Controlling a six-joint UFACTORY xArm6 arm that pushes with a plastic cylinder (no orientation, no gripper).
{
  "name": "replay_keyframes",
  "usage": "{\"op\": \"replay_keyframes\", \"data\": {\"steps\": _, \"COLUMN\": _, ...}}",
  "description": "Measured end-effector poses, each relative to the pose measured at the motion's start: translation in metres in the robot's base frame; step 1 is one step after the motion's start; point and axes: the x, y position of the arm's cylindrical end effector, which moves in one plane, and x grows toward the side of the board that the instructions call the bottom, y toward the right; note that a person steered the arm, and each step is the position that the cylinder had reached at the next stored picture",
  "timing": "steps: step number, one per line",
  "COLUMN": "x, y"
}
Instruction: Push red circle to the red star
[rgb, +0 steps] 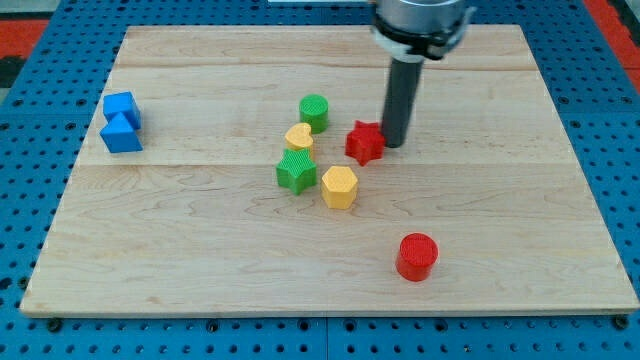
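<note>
Nearest of all, the red circle (417, 256) sat alone at the right, well apart from the red star (365, 142) farther back. Trouble brewed: my tip (394, 144) stood just beside the star's right edge, so any careless sweep could have knocked the target into the yellow hexagon (339, 186) or green star (296, 170). The rod stood upright, holding nothing, a bare pusher on the wooden board (180, 260), far from its circle.

A straight dark rod, round and matt black, hangs from a wider cylindrical mount of grey metal with a dark band round it; my tip (394, 144) is the rod's blunt, flat lower end
</note>
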Motion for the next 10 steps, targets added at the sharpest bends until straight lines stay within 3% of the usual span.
{"op": "replay_keyframes", "data": {"steps": 1, "x": 0.009, "y": 0.002}}
{"op": "replay_keyframes", "data": {"steps": 2, "x": 0.094, "y": 0.083}}
{"op": "replay_keyframes", "data": {"steps": 3, "x": 0.189, "y": 0.106}}
{"op": "replay_keyframes", "data": {"steps": 4, "x": 0.187, "y": 0.025}}
{"op": "replay_keyframes", "data": {"steps": 5, "x": 0.129, "y": 0.034}}
{"op": "replay_keyframes", "data": {"steps": 6, "x": 0.107, "y": 0.039}}
{"op": "replay_keyframes", "data": {"steps": 7, "x": 0.139, "y": 0.045}}
{"op": "replay_keyframes", "data": {"steps": 9, "x": 0.094, "y": 0.015}}
{"op": "replay_keyframes", "data": {"steps": 10, "x": 0.145, "y": 0.012}}
